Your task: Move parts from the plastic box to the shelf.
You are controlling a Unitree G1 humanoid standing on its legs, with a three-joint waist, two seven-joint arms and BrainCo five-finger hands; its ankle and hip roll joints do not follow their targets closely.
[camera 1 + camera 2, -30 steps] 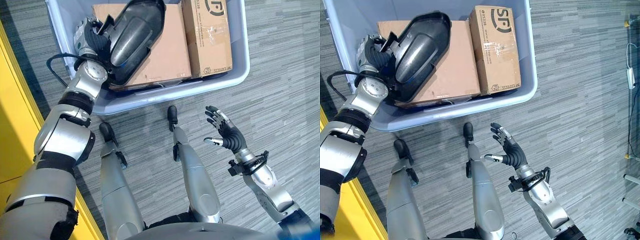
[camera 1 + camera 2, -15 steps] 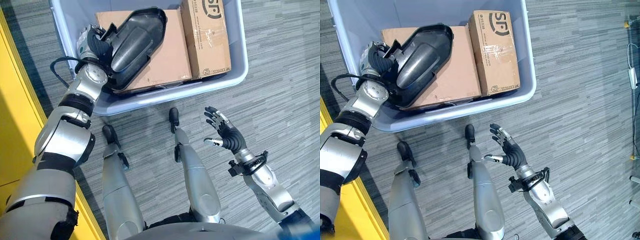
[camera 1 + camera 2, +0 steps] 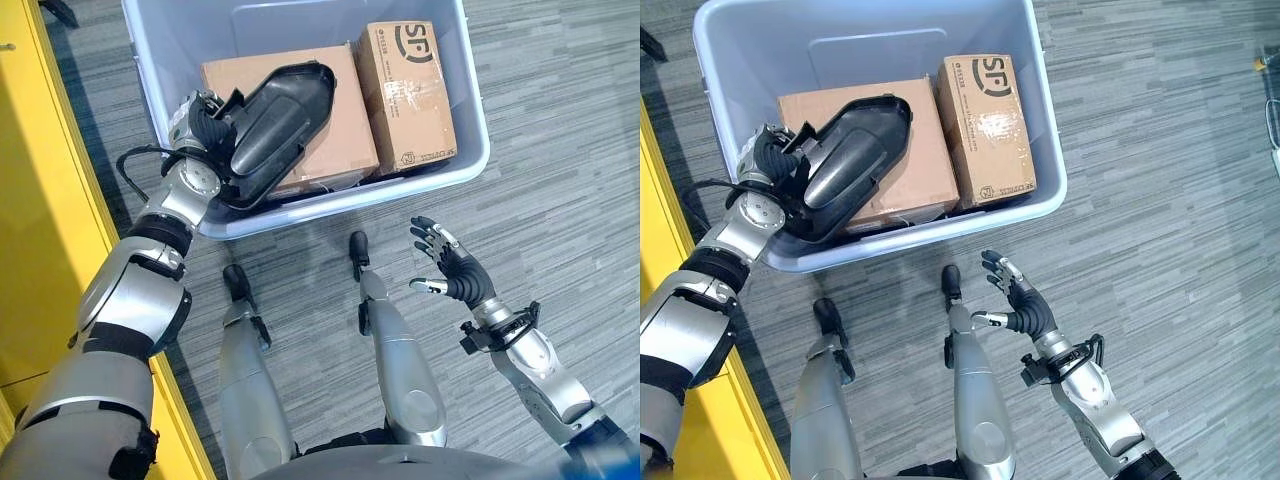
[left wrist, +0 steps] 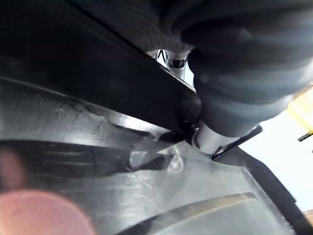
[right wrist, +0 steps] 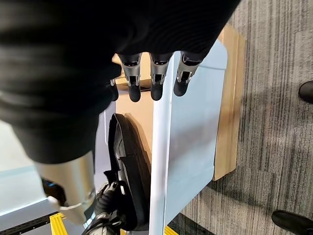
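A long black moulded part, dished like a shell with a raised rim, lies tilted across the near left corner of the pale blue plastic box. Its broad end is over the large flat cardboard carton that fills the box's middle; its narrower end is held up by the box's near left wall. The left hand is at that narrower end, reaching over the box rim, its dark ribbed cover pressed against the part's edge. From the head views the fingers appear wrapped around the rim of the part, some on its outer face and the rest tucked out of sight behind it. The left wrist view shows the black shell's glossy inner surface right up against the hand's cover, touching it.

Just right of the flat carton stands a second, narrower cardboard carton, near the box's right wall. The box sits on grey striped floor.

The right hand hangs well apart from the box, over the floor on the near right side, palm turned inward. Its fingers are spread and only lightly bent, with the thumb held off to the side, and nothing lies between them. In the right wrist view the fingertips point towards the box's near wall, with the black part visible beyond it.

A yellow shelf runs along the left side of the scene.
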